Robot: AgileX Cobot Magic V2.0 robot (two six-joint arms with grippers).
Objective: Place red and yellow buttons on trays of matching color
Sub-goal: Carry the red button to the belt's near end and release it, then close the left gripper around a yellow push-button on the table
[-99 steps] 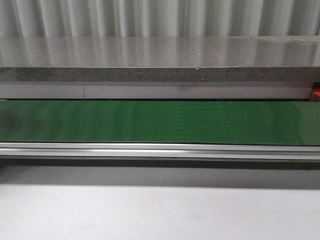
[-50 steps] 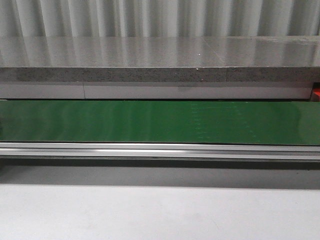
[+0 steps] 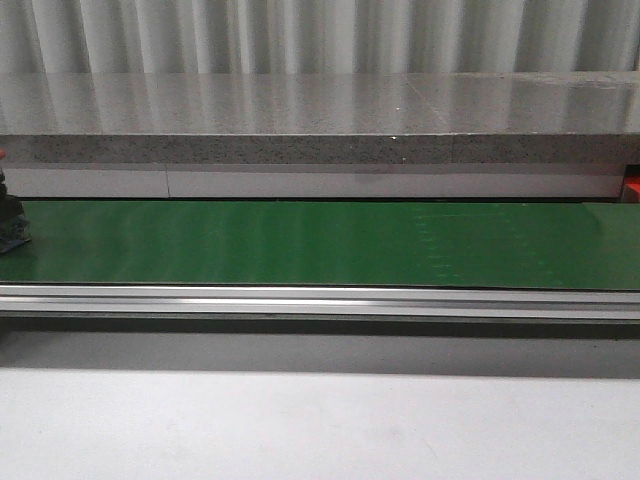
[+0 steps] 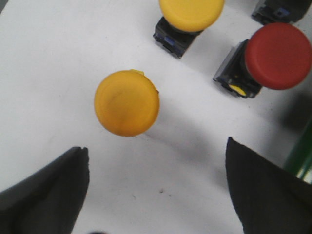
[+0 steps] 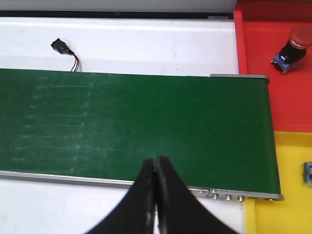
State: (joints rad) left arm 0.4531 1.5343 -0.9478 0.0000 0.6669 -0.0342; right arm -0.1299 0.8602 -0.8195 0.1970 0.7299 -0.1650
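In the left wrist view a yellow button (image 4: 126, 103) stands cap-up on the white table, just ahead of my open left gripper (image 4: 156, 163), which holds nothing. Beyond it lie a second yellow button (image 4: 191, 12) and a red button (image 4: 278, 55), both on dark bases. My right gripper (image 5: 156, 163) is shut and empty, over the near edge of the green belt (image 5: 136, 126). Past the belt's end sit the red tray (image 5: 258, 73), holding a red button (image 5: 292, 46), and the yellow tray (image 5: 282, 195), with a grey-blue piece (image 5: 307, 174) at its edge.
A dark piece with some blue (image 3: 10, 225) sits on the green belt (image 3: 320, 245) at the far left of the front view. Another dark base (image 4: 280, 9) lies near the red button. A small black connector with wires (image 5: 63, 48) lies behind the belt.
A dark piece has come into the front view at the belt's far left. The faint marks on the belt have drifted to the right.
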